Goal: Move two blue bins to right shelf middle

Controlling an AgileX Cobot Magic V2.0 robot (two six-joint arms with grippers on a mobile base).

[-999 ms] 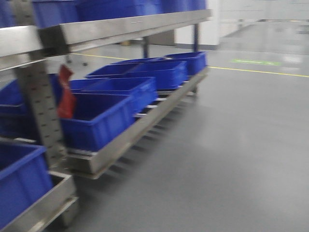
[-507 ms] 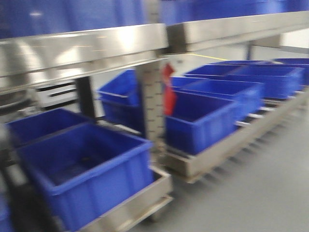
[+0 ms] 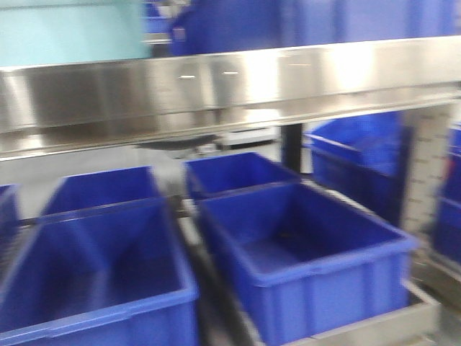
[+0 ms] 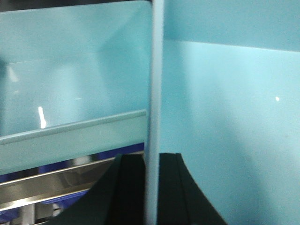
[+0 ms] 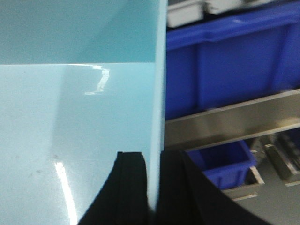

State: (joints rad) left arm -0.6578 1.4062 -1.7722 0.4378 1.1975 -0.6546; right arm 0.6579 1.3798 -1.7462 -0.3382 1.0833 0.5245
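Held between both end effectors: pale blue bin, smooth-walled, filling most of both wrist views. Clamped on a thin upright wall edge by the left end effector, black fingers pressed flat against either face. Clamped likewise by the right end effector, closed hard over another pale wall edge. Cannot tell whether one tub or two nested; second lip noted outside the held wall, left wrist view. Appears blurred at upper left of the front view, above the broad brushed-steel front rail of a shelf tier; cannot tell whether resting on that tier or clear of it. Below the rail, dark blue bins in rows, open tops up; more dark blue above the rail at upper right. Grey perforated upright at the right edge, beside the rows. In the right wrist view, another dark blue bin and a steel rail just beyond the held wall, a smaller dark blue bin lower down.
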